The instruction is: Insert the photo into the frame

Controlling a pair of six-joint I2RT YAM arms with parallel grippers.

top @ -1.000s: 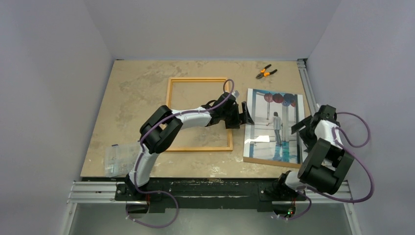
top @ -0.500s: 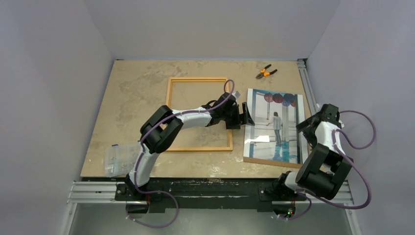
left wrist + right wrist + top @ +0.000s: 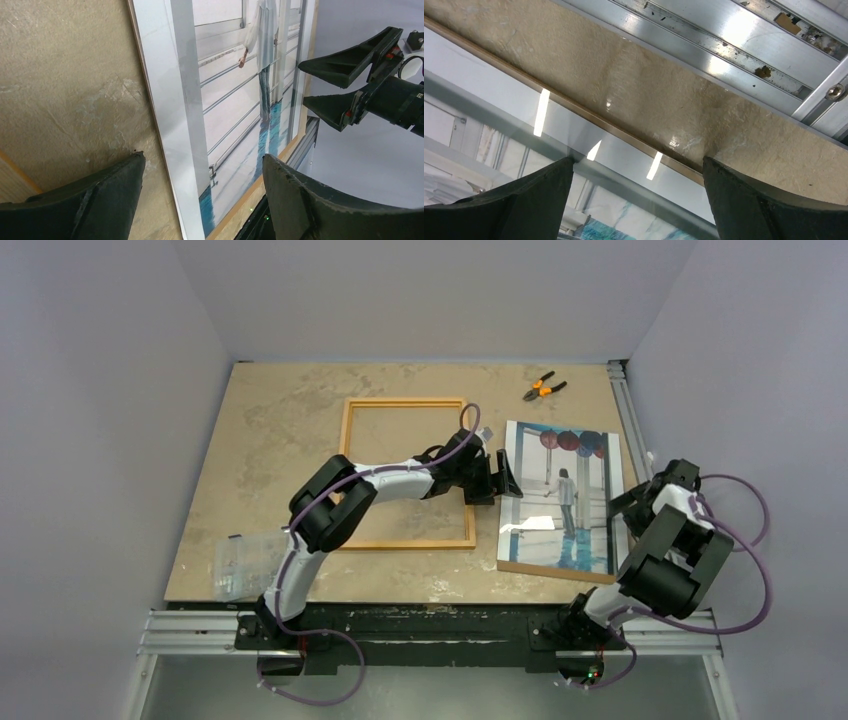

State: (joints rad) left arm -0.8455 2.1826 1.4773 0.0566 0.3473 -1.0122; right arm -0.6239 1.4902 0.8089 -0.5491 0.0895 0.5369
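On the right half of the worktop (image 3: pixel 280 430), the photo (image 3: pixel 560 498) is laid flat and face up upon a brown backing board (image 3: pixel 548 571), whose edge is seen along its near side. Its long axis is run from the near edge towards the far one, slightly tilted. At its left long edge, about halfway along, the left gripper (image 3: pixel 505 483) is held low with the jaws spread wide; the worktop and part of the photo are seen below them, and nothing is grasped. At the opposite long edge the right gripper (image 3: pixel 625 508) is poised likewise, fully spread and empty, with the board's brown lip seen between its fingers in the wrist view. One gripper is thus placed at each long side, neither clearly nearer. The frame (image 3: pixel 405 544) is found to the left, flat and near the photo, its long sides roughly parallel to the photo's. The left arm (image 3: pixel 385 480) is stretched across the frame's right rail. A leftward carry is therefore judged to be called for.
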